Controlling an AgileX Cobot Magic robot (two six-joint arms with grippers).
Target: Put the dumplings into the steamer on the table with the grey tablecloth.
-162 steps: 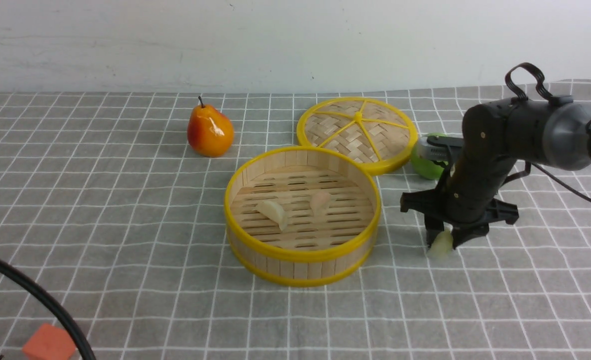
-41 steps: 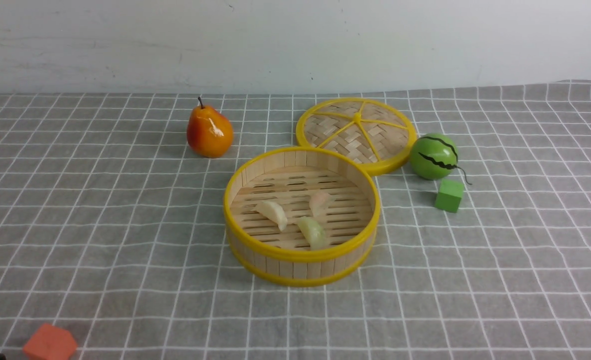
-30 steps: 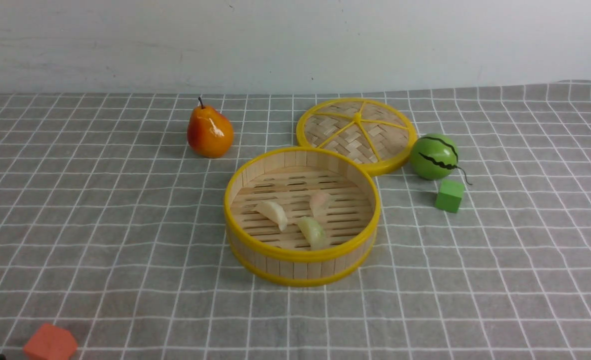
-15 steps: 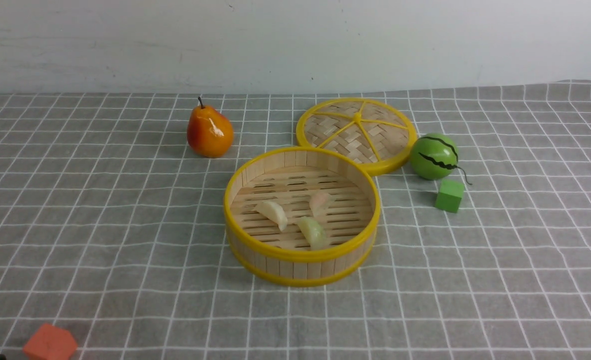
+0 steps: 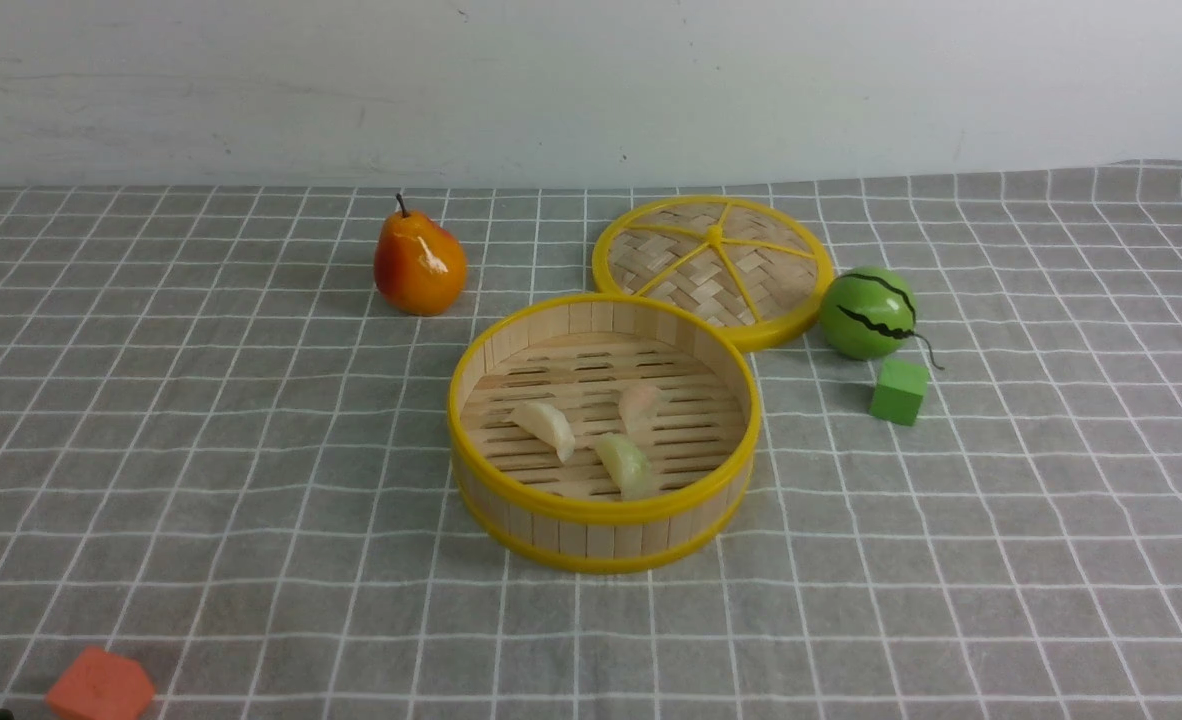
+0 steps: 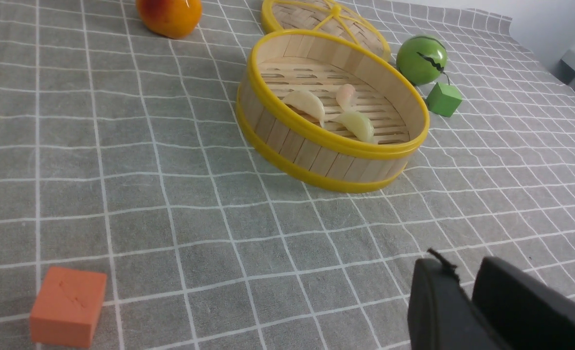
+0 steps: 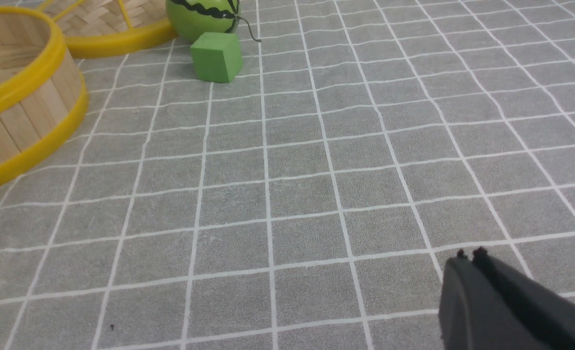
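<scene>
The steamer (image 5: 601, 512) stands mid-table on the grey tablecloth (image 5: 201, 450). All three dumplings lie on its slotted floor: a creamy white one (image 5: 546, 425), a pinkish one (image 5: 639, 403) and a greenish one (image 5: 626, 462) nearest the front wall. Only a dark bit of my left arm shows in the front view, in the bottom left corner. In the left wrist view, my left gripper (image 6: 465, 272) hovers over bare cloth well short of the steamer (image 6: 336, 146), its fingers slightly apart and empty. My right gripper (image 7: 468, 255) is shut and empty over the cloth, far from the steamer (image 7: 20, 92).
A woven lid (image 5: 716, 265) lies flat behind the steamer. A pear (image 5: 419, 262) stands at the back left. A green striped ball (image 5: 866, 312) and a green cube (image 5: 899, 390) sit to the steamer's right. An orange block (image 5: 99, 685) lies at the near left edge.
Earlier my right gripper held the greenish dumpling just right of the steamer; that dumpling now lies inside and the arm has left the front view. Nothing has moved over the last second.
</scene>
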